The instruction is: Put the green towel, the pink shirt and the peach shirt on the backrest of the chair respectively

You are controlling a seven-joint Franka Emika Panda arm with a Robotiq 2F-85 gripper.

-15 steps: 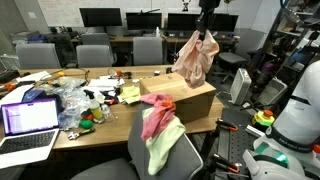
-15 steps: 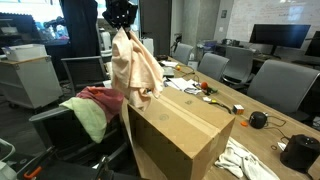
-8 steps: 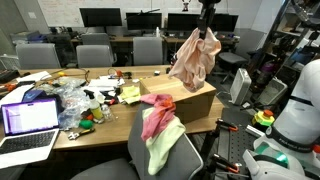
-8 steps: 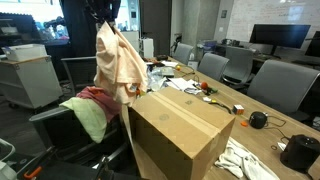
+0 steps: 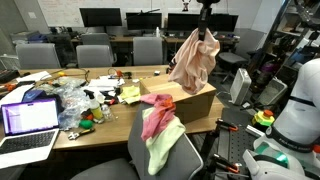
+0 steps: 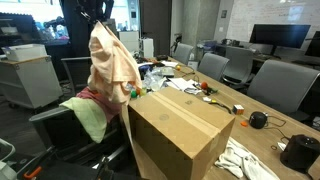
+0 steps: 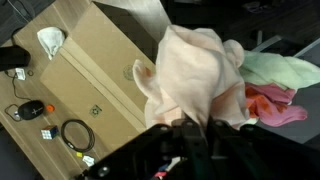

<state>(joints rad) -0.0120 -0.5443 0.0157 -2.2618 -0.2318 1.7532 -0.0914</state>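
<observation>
Since a second ago the peach shirt (image 6: 112,65) has swung away from the cardboard box (image 6: 180,135) toward the chair (image 5: 135,167). It hangs clear of the wooden worktop (image 6: 270,112) in soft, bunched folds from the hand (image 5: 204,30), whose jaws are pinched together on its gathered top. Below, the pink shirt (image 5: 155,112), crumpled and deep rose, lies over the green towel (image 5: 165,150). Both are limp and draped on the chair's rounded grey backrest. The box is flat-sided, with a tape seam along its top.
</observation>
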